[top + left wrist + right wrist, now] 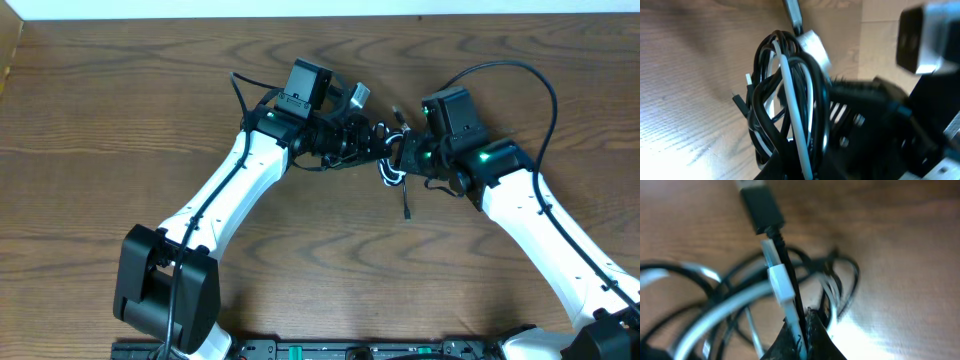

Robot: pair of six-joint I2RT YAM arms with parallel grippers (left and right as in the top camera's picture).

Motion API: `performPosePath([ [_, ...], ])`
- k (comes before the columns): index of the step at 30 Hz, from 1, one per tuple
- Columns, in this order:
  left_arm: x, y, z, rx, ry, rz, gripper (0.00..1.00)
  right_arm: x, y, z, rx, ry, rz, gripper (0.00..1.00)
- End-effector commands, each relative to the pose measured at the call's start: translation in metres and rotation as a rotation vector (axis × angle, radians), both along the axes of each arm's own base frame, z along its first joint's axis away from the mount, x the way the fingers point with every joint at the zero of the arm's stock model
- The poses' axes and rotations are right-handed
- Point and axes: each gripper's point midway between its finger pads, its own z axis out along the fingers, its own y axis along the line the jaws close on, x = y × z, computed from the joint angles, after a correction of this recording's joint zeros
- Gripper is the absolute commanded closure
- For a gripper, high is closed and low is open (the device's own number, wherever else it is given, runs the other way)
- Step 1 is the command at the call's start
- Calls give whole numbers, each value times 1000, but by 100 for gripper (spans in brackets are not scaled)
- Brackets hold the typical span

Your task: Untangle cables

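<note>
A white cable (792, 105) and a black cable (765, 100) are looped together in a tangle (390, 160) between my two grippers at the table's far middle. My left gripper (362, 140) is shut on the tangle's left side; in its wrist view both cords run between its fingers (805, 172). My right gripper (408, 152) is shut on both cords just behind their plugs (801, 335): the white plug (777, 277) and the black plug (760, 207) stick out past the fingertips. One black end (407, 205) hangs toward the front.
The brown wooden table (100, 130) fills the view. Thick black wires (243, 90) fixed to the arms arch over the right arm (530, 75) and the left arm. The arm bases stand at the front edge (165, 290).
</note>
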Motion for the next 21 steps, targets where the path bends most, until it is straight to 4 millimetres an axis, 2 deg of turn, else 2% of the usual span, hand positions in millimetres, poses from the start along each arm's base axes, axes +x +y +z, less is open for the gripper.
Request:
performPosePath([
  [1, -15, -7, 11, -86, 27, -81, 93, 7, 3, 6, 34, -14, -38, 99],
  [6, -12, -12, 26, -158, 76, -67, 93, 7, 16, 12, 105, -18, -6, 99],
  [11, 9, -13, 58, -287, 94, -29, 92, 10, 20, 17, 143, -24, -20, 99],
  [13, 12, -15, 69, -327, 92, -33, 93, 15, 28, 25, 183, -54, 3, 94],
  [14, 13, -16, 75, -348, 95, -36, 93, 17, 32, 29, 203, -70, 17, 89],
  [16, 14, -17, 80, -364, 95, -40, 93, 22, 37, 37, 238, -96, 33, 56],
  [17, 15, -17, 81, -366, 88, -39, 93, 24, 32, 38, 246, -98, 24, 36],
  [19, 17, -15, 81, -366, 87, -31, 93, 26, 20, 41, 264, -90, 17, 28],
  [21, 23, -9, 80, -365, 83, -12, 92, 26, 9, 49, 299, -99, 54, 27],
])
